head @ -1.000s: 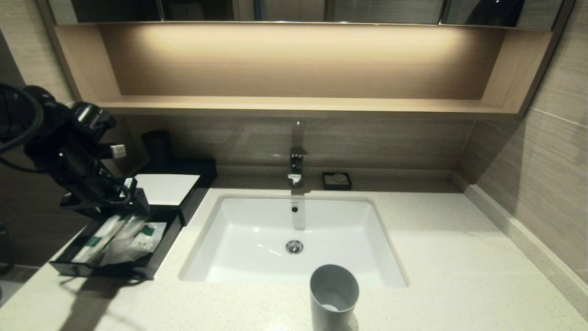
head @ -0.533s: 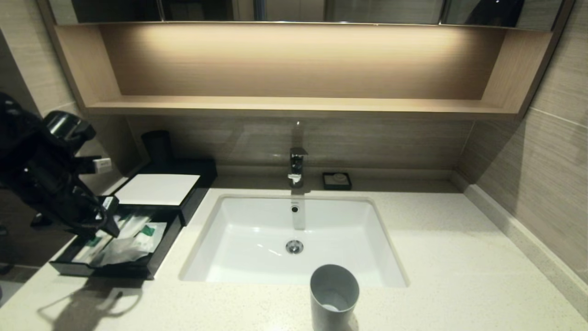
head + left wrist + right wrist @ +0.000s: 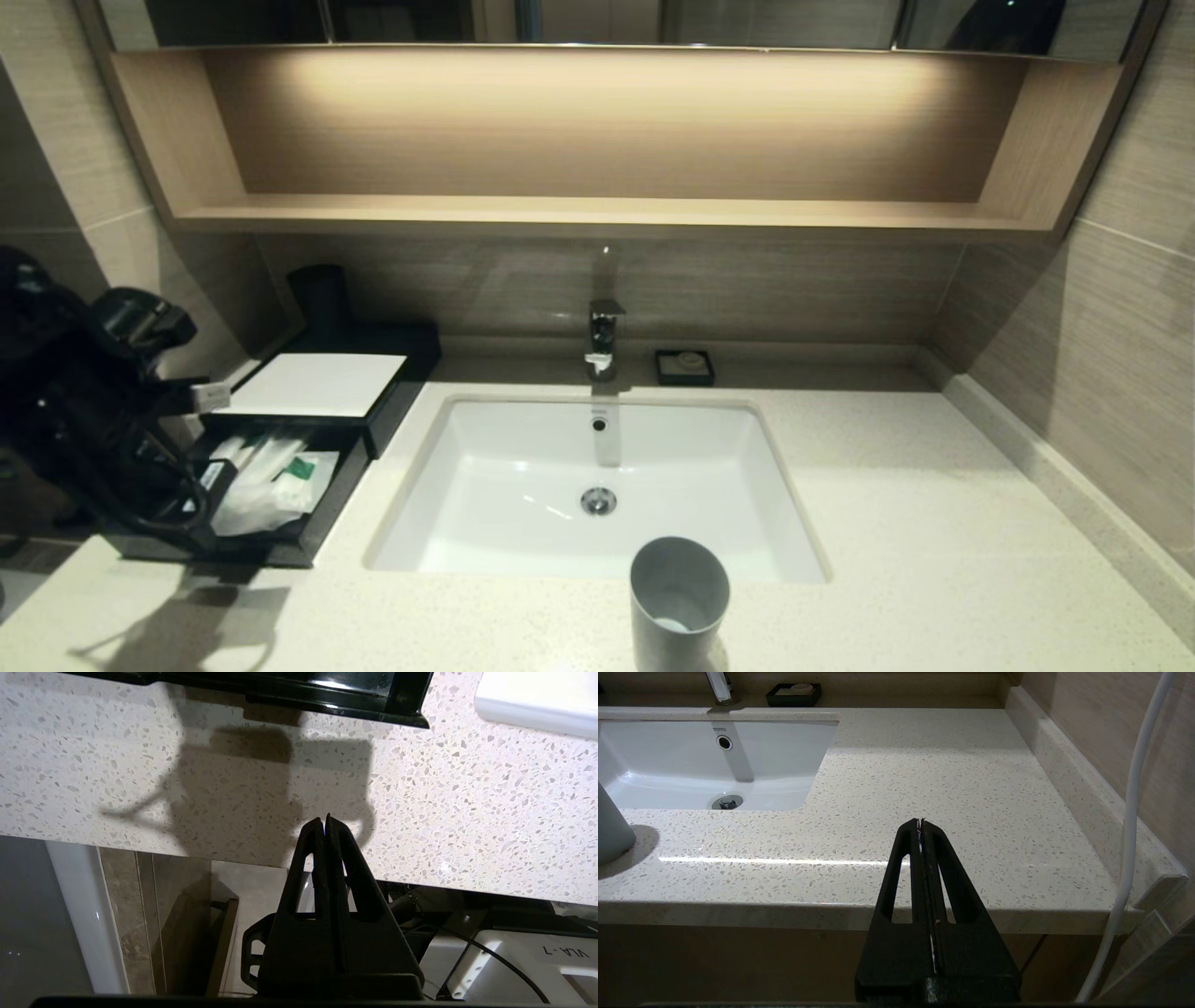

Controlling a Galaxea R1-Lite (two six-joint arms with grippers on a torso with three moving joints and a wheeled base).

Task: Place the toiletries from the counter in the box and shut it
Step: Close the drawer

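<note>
- "TOTO" is printed inside the basin (image 3: 691, 751); a white part under the table edge reads "VLA-7".
- One box (image 3: 322, 392) sits left of the basin on the table (image 3: 934, 523), its drawer (image 3: 308, 537) pulled out.
- The toiletries (image 3: 271, 476) lie in the drawer; one green square shows, the count is unclear.
- One grey cup (image 3: 679, 597).
- My left claw (image 3: 325, 823) is pressed together, empty, over the table just before the drawer front.
- My right claw (image 3: 920, 826) is together, parked.

One box (image 3: 317, 385), one tumbler (image 3: 679, 602), one soap dish (image 3: 684, 368), one tap (image 3: 604, 338), two end effectors (image 3: 325, 823) (image 3: 920, 826)
</note>
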